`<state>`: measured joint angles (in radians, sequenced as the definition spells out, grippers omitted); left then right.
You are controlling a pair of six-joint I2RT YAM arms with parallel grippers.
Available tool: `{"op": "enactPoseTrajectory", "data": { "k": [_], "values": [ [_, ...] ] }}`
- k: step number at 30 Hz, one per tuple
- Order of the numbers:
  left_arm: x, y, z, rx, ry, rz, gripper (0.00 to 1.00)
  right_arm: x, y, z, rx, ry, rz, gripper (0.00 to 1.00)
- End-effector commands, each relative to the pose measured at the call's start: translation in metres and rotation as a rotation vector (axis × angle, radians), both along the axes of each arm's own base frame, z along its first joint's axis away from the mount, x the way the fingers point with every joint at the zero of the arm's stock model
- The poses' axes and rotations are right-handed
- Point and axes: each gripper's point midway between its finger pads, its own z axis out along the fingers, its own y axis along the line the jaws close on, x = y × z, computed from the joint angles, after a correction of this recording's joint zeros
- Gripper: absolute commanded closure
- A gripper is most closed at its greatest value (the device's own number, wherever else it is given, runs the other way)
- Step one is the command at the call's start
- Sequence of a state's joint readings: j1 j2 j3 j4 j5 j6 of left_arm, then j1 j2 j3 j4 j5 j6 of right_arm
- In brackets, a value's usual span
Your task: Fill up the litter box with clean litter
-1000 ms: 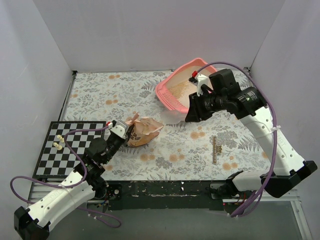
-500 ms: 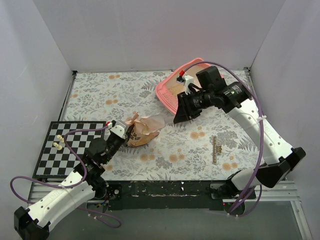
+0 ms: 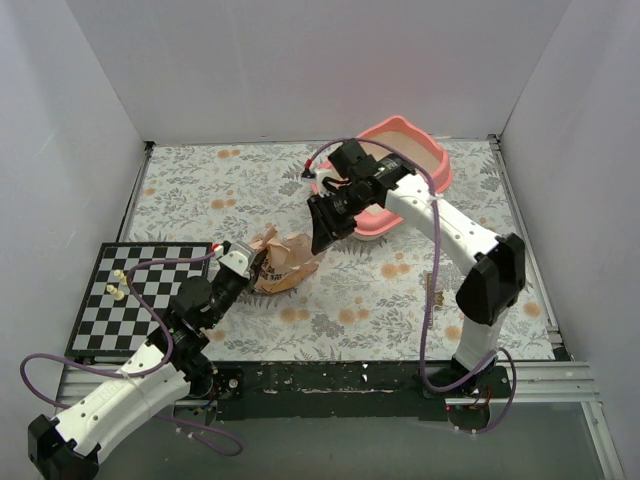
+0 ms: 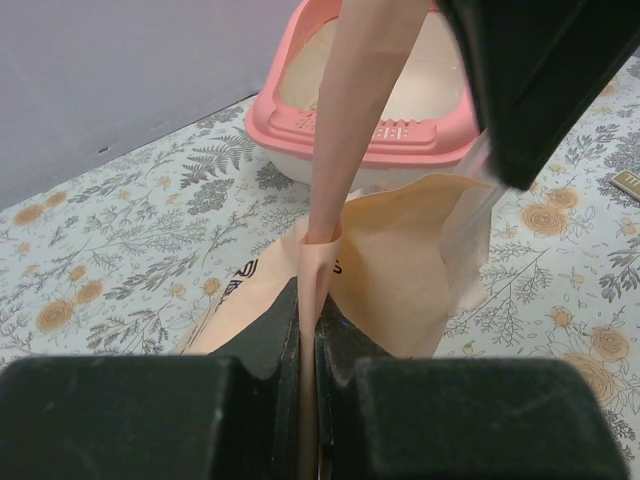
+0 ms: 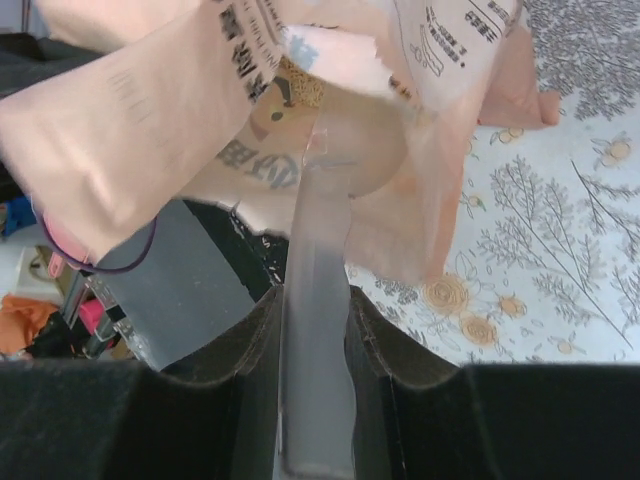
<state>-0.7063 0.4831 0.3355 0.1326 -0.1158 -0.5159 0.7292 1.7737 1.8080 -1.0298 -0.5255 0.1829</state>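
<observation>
From my station the floral-print mat [image 3: 230, 190] fills the table, and the right arm [image 3: 450, 225] reaches from its base at the near right up and across towards the centre. The left arm [image 3: 130, 385] stretches from the near left corner towards the middle. The litter box [image 3: 400, 125] sits upright at the far right of the mat, its pink rim partly covered by the right arm. Its inside reads cream-beige to me, and I cannot tell how much clean litter lies in it. The checkerboard [image 3: 150, 300] lies at the near left, with a few pale chess pieces [image 3: 118, 285] on its left side. The orange-peach bag [image 3: 290, 262] lies crumpled in the middle, between the two grippers. The left gripper [image 4: 308, 310] is pinched tight on a fold of the bag, holding that edge up. The right gripper [image 5: 315, 310] is clamped on the handle of the clear scoop [image 5: 318, 250], whose bowl sits inside the bag's mouth. A small dark strip [image 3: 430, 298] lies on the mat near the right arm's base.
</observation>
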Motion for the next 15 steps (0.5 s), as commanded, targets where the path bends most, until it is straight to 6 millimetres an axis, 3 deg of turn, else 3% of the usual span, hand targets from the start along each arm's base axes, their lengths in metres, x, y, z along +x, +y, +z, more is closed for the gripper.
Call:
{"op": "enactPoseTrajectory", "data": {
  "k": [1, 6, 12, 15],
  "values": [
    [-0.005, -0.003, 0.016, -0.039, -0.019, -0.025, 1.0, 0.004, 0.035, -0.024, 0.037, 0.06, 0.069, 0.99],
    [-0.007, -0.004, 0.018, -0.047, -0.023, -0.035, 1.0, 0.0, 0.067, -0.06, 0.19, 0.176, 0.143, 0.99],
    [-0.008, -0.003, 0.019, -0.051, -0.027, -0.032, 1.0, -0.015, 0.082, -0.042, 0.468, 0.216, 0.214, 0.99],
    [-0.008, -0.003, 0.017, -0.047, -0.025, -0.032, 1.0, -0.02, 0.076, -0.03, 0.537, 0.226, 0.224, 0.99]
  ]
}}
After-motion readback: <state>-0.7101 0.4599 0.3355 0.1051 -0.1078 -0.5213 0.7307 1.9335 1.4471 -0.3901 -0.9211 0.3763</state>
